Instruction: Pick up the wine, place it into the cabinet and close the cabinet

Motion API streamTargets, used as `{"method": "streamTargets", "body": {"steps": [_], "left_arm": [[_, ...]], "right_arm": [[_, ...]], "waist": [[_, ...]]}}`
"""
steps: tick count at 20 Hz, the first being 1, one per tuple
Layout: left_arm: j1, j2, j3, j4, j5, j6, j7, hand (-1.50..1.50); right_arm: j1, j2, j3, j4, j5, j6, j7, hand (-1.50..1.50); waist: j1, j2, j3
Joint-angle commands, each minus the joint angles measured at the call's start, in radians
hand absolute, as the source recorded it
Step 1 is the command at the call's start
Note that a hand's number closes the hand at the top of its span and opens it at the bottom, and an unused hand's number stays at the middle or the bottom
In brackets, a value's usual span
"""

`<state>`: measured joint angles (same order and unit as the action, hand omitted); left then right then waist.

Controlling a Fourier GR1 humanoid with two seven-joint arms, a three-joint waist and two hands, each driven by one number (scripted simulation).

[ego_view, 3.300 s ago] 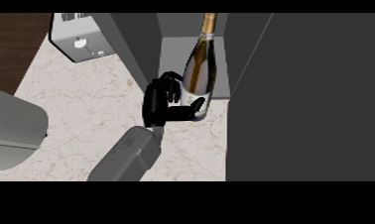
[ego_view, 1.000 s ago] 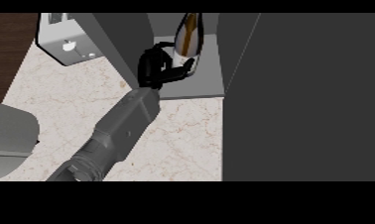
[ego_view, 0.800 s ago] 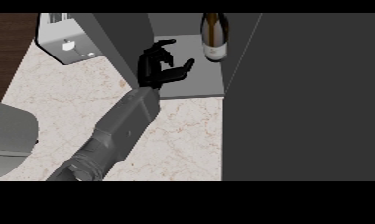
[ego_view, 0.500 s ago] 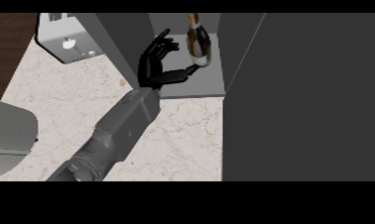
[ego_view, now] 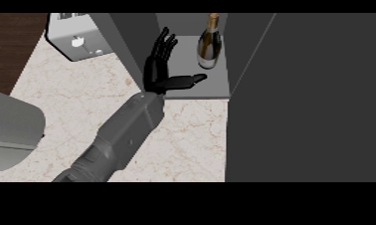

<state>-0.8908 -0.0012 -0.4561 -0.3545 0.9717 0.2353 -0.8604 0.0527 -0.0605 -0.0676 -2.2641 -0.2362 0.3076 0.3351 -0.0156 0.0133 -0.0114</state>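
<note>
A dark green-black wine bottle (ego_view: 209, 45) with a gold foil neck and a pale cream label stands on a mid-grey cabinet shelf (ego_view: 214, 83). The cabinet (ego_view: 308, 94) around it is dark charcoal grey, with a lighter grey side panel. A glossy black hand (ego_view: 160, 72) shows on a matte dark grey forearm (ego_view: 117, 139). The counter (ego_view: 70, 89) is creamy white stone with faint beige and pinkish veins. A silver-grey toaster (ego_view: 73, 37) has small white knobs. A strip of dark brown wood (ego_view: 18, 45) shows at the upper left, and a plain grey rounded object (ego_view: 18, 129) sits at the left edge
</note>
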Motion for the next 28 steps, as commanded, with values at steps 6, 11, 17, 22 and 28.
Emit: {"method": "streamTargets", "body": {"steps": [6,11,17,22,28], "left_arm": [[0.258,0.103,-0.107,-0.392,-0.085,0.068,0.068,-1.5],[0.411,0.202,-0.21,-0.743,-0.141,0.14,0.194,-1.5],[0.582,0.297,-0.284,-1.177,-0.193,0.31,0.322,-1.5],[0.693,0.445,-0.253,-1.455,-0.233,0.352,0.423,-1.5],[0.84,0.443,-0.305,-1.593,-0.333,0.424,0.391,-1.5]], "right_arm": [[0.022,-0.008,-0.05,0.037,-0.039,0.024,-0.047,-1.5],[0.052,0.005,0.002,-0.051,0.006,0.005,-0.007,-1.5],[0.023,0.006,-0.006,-0.019,-0.012,0.0,-0.003,-1.5],[-0.052,-0.01,-0.016,-0.001,-0.01,-0.03,0.046,-1.5],[-0.018,-0.086,0.04,-0.044,0.028,0.082,0.059,1.5]], "waist": [[0.053,-0.028,0.013],[0.047,-0.027,0.013],[0.04,-0.023,0.013],[0.031,-0.017,0.012],[0.029,-0.017,0.012]]}}
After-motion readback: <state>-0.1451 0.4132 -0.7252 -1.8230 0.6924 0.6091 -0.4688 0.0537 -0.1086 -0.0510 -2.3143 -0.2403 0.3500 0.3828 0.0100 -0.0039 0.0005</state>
